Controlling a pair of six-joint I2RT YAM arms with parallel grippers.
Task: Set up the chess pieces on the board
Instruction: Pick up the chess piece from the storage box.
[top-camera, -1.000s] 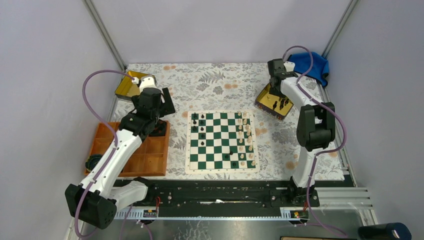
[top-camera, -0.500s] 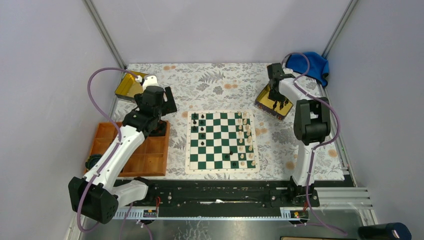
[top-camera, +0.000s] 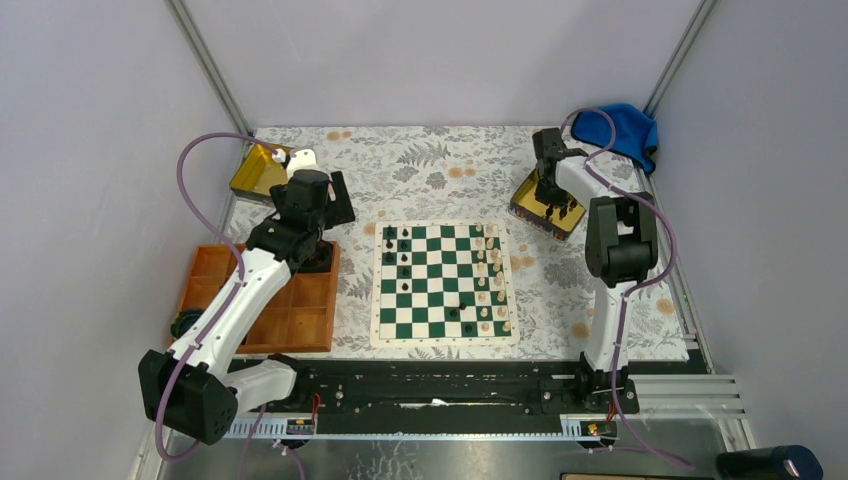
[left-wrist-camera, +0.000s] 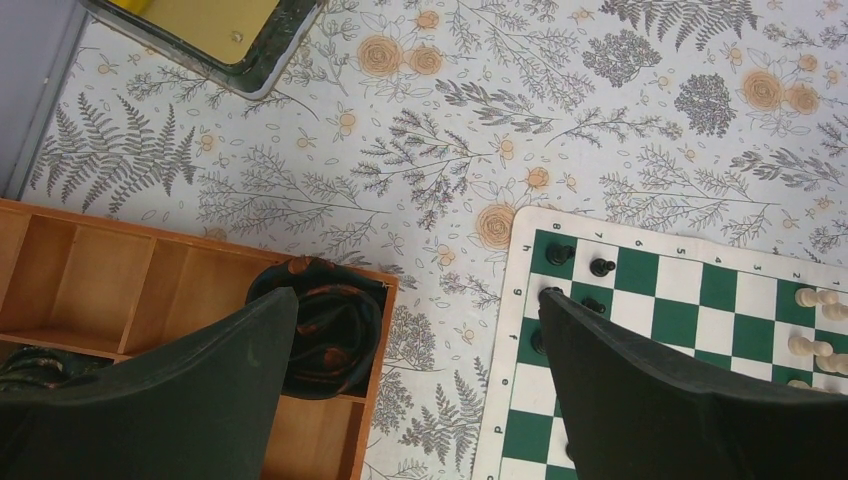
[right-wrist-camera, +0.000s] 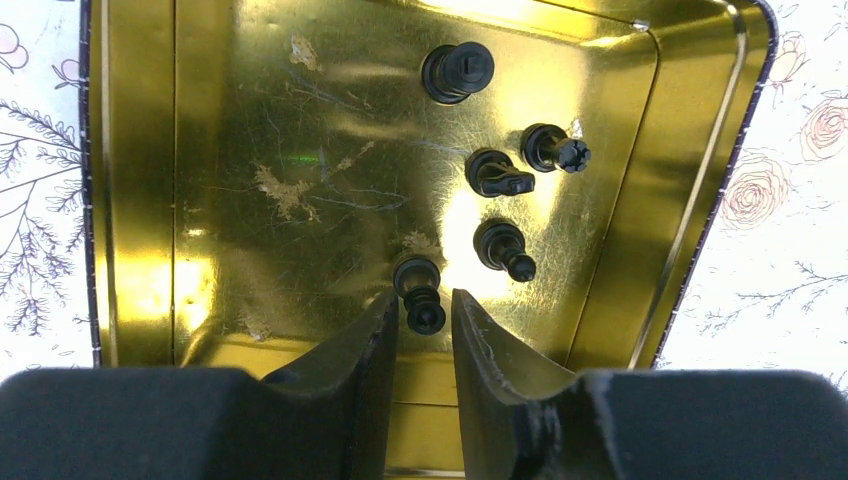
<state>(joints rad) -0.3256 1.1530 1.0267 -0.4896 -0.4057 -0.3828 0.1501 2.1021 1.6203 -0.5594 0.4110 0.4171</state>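
Observation:
The board (top-camera: 430, 300) lies mid-table, with black chess pieces (top-camera: 403, 245) along its left columns and cream ones (top-camera: 490, 270) on the right. More black pieces (right-wrist-camera: 497, 173) lie in the gold tin (right-wrist-camera: 250, 150) at the far right. My right gripper (right-wrist-camera: 423, 296) is down inside that tin (top-camera: 525, 208). Its jaws stand narrowly apart on either side of one black piece (right-wrist-camera: 417, 275), with slim gaps showing. My left gripper (left-wrist-camera: 415, 298) hovers wide open and empty between the orange tray and the board's left edge (left-wrist-camera: 700, 290).
An orange compartmented tray (top-camera: 290, 310) sits left of the board, holding a dark rolled bundle (left-wrist-camera: 330, 320) in one cell. A second gold tin (top-camera: 258, 170) lies at the far left. A blue cloth (top-camera: 620, 125) is in the far right corner.
My right gripper has dropped into the gold tin and its jaws have narrowed around a black piece. The left arm has shifted slightly and stays wide open.

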